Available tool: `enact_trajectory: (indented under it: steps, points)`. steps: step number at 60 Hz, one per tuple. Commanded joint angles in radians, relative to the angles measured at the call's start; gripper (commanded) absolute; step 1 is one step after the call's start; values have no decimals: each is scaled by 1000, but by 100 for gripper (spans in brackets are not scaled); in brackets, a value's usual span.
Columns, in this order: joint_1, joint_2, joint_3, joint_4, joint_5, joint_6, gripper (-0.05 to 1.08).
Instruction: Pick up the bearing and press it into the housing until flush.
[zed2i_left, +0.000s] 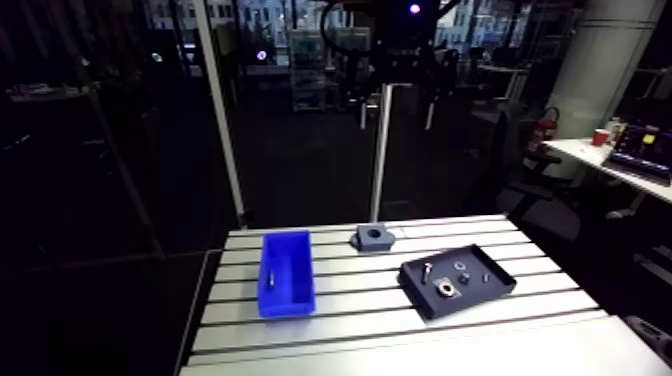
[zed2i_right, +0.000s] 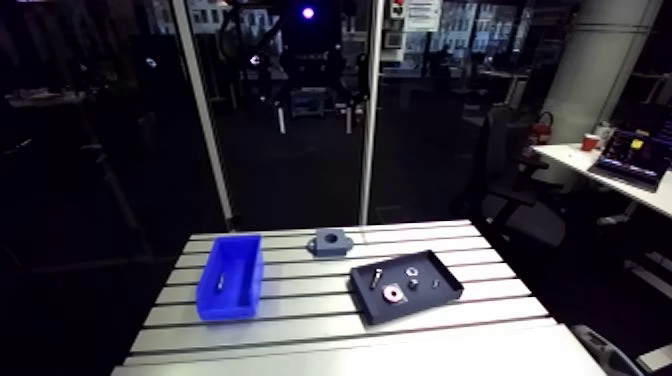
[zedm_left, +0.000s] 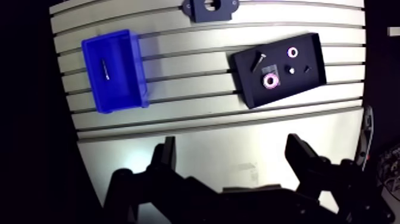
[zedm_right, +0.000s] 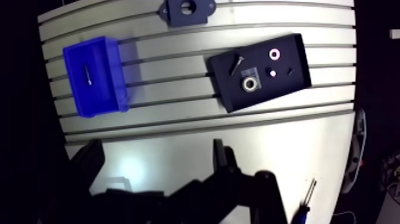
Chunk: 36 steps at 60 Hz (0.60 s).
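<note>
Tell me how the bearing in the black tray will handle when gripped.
The bearing is a small flat ring lying on its face in the tray, so it probably won't roll unless tipped on edge. It looks like rigid metal, likely slippery in the open gripper. Sitting low, it may skid rather than lift.

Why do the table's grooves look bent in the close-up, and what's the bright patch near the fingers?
Wrist view: the wide-angle lens bows the table's straight slots, and the patch is likely glare on bare aluminium beside the open gripper. Arm view: slots run straight, table evenly lit.
</note>
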<state>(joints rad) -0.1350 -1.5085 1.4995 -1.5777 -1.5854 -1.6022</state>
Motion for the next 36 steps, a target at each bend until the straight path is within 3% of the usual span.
enact_trajectory:
  steps: [1,36]
  points:
    - [71,63,-112,45,-12,0,0]
    - [69,69,-111,37,-14,-18,0]
